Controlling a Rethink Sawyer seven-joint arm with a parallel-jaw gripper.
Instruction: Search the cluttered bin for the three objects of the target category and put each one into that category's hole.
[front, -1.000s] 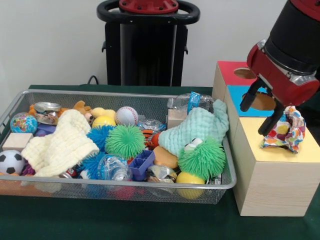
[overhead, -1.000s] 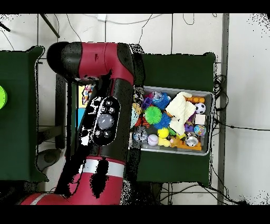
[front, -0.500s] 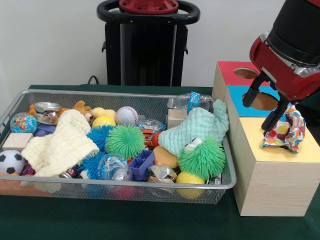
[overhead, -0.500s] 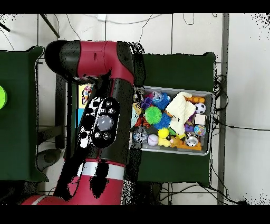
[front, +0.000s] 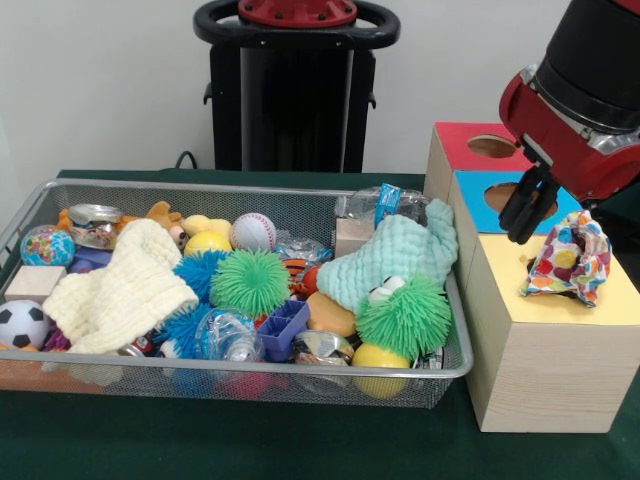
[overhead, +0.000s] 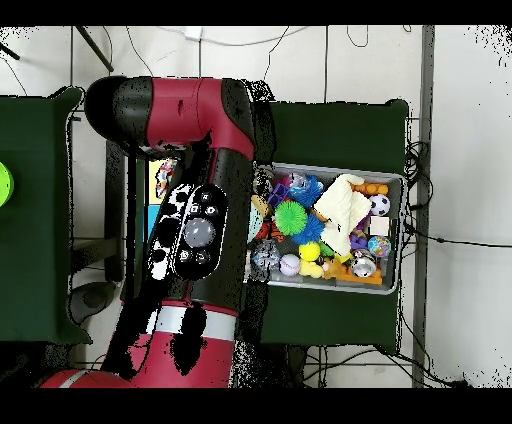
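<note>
fingers of my gripper (front: 524, 212) are pressed together with nothing between them, hanging over the blue panel (front: 520, 202) of the wooden box (front: 535, 340), close to that panel's hole (front: 506, 196). just beside the gripper, toward the picture's right, a crumpled colourful cloth (front: 567, 258) lies on the yellow panel (front: 575, 290), apart from my fingertips. behind the blue panel is the red panel (front: 470, 150) with its own hole (front: 492, 146).

to the box's left in the front view, the wire bin (front: 240, 378) sits on the green table (front: 250, 440), packed full. the pale green cloth (front: 395, 258) lies at the end nearest the box, with a green spiky ball (front: 405, 315) just in front of it and a second green spiky ball (front: 250, 282) near the middle. a cream knitted cloth (front: 122, 285) is draped over the other half. around them i see a baseball (front: 253, 231), a small soccer ball (front: 20, 324), a globe ball (front: 46, 246), a blue spiky ball (front: 195, 275) and a wooden block (front: 33, 282).

from overhead my arm (overhead: 195, 225) covers the box, and the bin's rim (overhead: 395, 230) shows beside it.
</note>
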